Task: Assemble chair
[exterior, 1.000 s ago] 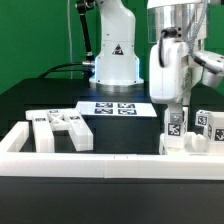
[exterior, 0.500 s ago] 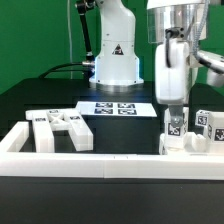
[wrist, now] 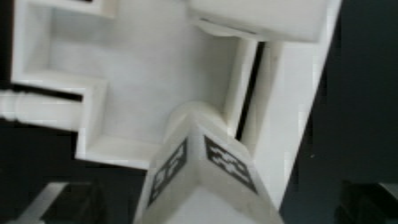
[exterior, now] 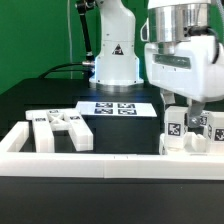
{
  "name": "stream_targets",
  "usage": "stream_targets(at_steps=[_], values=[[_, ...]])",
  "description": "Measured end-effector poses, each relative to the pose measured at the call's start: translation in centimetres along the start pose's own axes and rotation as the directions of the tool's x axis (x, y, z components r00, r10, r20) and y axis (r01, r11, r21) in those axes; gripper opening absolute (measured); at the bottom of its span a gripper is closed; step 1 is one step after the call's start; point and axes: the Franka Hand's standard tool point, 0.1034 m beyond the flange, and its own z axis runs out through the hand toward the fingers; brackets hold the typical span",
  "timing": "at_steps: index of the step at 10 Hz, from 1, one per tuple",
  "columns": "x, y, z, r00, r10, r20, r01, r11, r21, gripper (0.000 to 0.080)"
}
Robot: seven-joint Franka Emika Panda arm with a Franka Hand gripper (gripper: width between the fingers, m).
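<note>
Your arm hangs upright over the chair parts [exterior: 190, 135] on the exterior view's right of the marker board [exterior: 112, 108]. The gripper [exterior: 190, 110] has its 2 jaws spread wide and holds nothing. The table [exterior: 30, 100] is black and the backdrop [exterior: 30, 40] is green.

Exterior view looks low across the counter [exterior: 40, 100] at the arm base [exterior: 115, 60]; wrist view sits close over the shared chair parts [exterior: 175, 128].

The black table [exterior: 40, 100] carries the marker board [exterior: 114, 108], white border rails [exterior: 100, 160] and tagged chair parts [exterior: 60, 128].
</note>
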Motion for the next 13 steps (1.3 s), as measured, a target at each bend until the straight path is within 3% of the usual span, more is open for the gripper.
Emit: stream_targets(at_steps=[1, 5, 10, 11, 12, 13], values=[[-0.01, 0.00, 0.01, 1.000, -0.017, 0.000, 0.017, 1.000, 0.000, 0.0649], [-0.02, 0.06, 0.01, 0.903, -0.430, -0.005, 0.430, 0.903, -0.010, 0.0649], [0.46, 0.24, 0.09, 0.714, -0.700, -0.004, 0.700, 0.714, -0.023, 0.0649], [0.46, 0.24, 0.09, 0.708, -0.706, -0.004, 0.706, 0.708, -0.023, 0.0649], [0.46, 0.24, 0.09, 0.710, -0.704, -0.004, 0.704, 0.710, -0.023, 0.0619], [0.46, 0.25, 0.09, 0.710, -0.704, -0.004, 0.704, 0.710, -0.023, 0.0484]])
